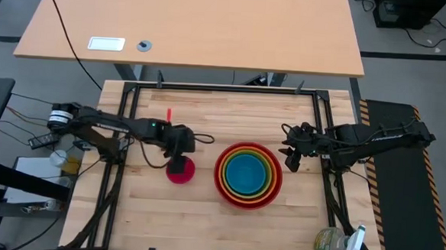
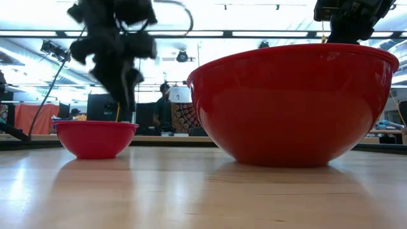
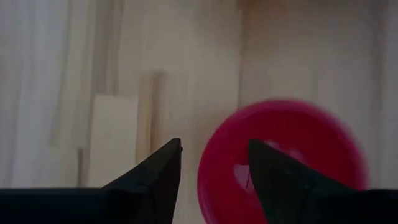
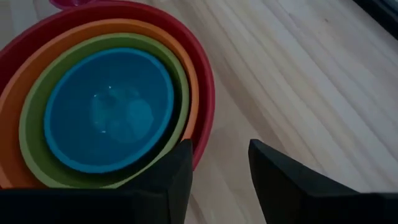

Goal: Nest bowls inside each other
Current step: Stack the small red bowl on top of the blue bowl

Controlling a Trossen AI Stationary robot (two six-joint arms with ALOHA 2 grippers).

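Note:
A small red bowl (image 1: pixel 181 171) (image 2: pixel 95 138) (image 3: pixel 286 155) rests on its base on the wooden table, left of centre. My left gripper (image 1: pixel 177 162) (image 3: pixel 214 162) hovers open just above it, with the bowl's rim below the gap between the fingers. To the right stands a large red bowl (image 1: pixel 249 174) (image 2: pixel 296 102) with orange, green and blue bowls (image 4: pixel 109 109) nested inside. My right gripper (image 1: pixel 288 157) (image 4: pixel 221 155) waits open beside this stack's right rim, holding nothing.
A black metal frame (image 1: pixel 225 88) borders the table top. A small red stick (image 1: pixel 169 113) lies at the far left of the table. A spray bottle (image 1: pixel 339 242) stands off the near right corner. A lighter desk (image 1: pixel 190 24) lies beyond the far edge.

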